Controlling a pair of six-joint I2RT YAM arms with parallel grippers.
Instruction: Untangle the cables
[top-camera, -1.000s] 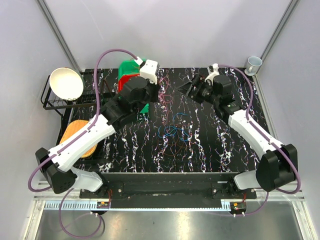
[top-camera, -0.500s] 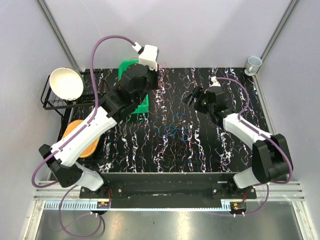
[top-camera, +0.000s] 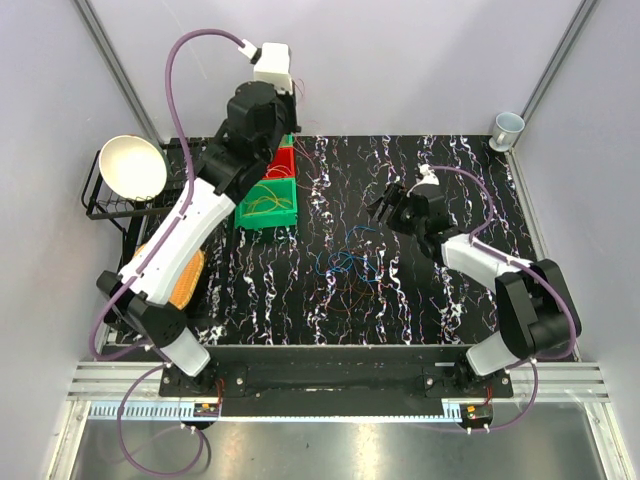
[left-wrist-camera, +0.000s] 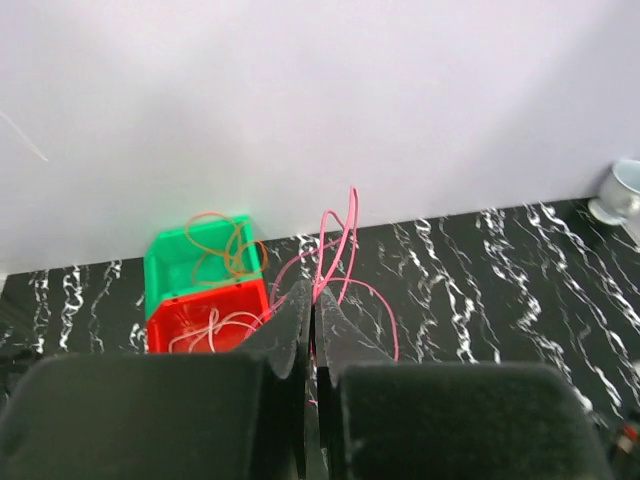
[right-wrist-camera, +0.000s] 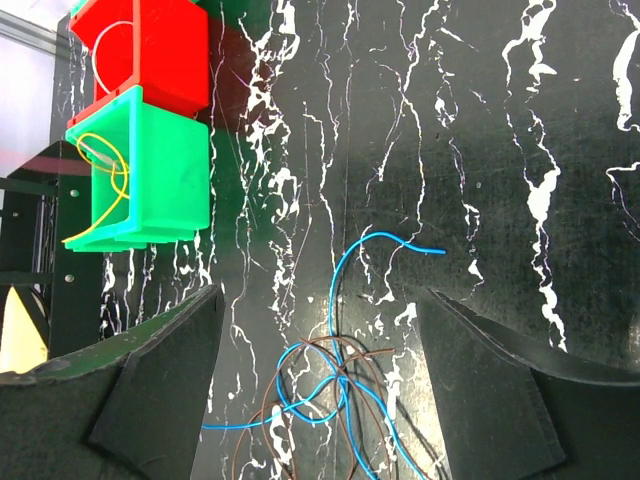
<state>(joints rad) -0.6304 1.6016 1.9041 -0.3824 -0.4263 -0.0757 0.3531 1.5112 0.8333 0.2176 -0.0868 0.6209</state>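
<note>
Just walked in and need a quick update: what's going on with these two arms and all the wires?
The left gripper is shut on a pink cable and holds it in the air near the red bin and green bin, each with a cable inside. The right gripper is open and hovers over the tangle of blue and brown cables on the table. That tangle is not yet undone.

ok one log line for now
left gripper: shut on pink cable, held high | right gripper: open over blue-brown tangle | green bin: yellow cable
</note>
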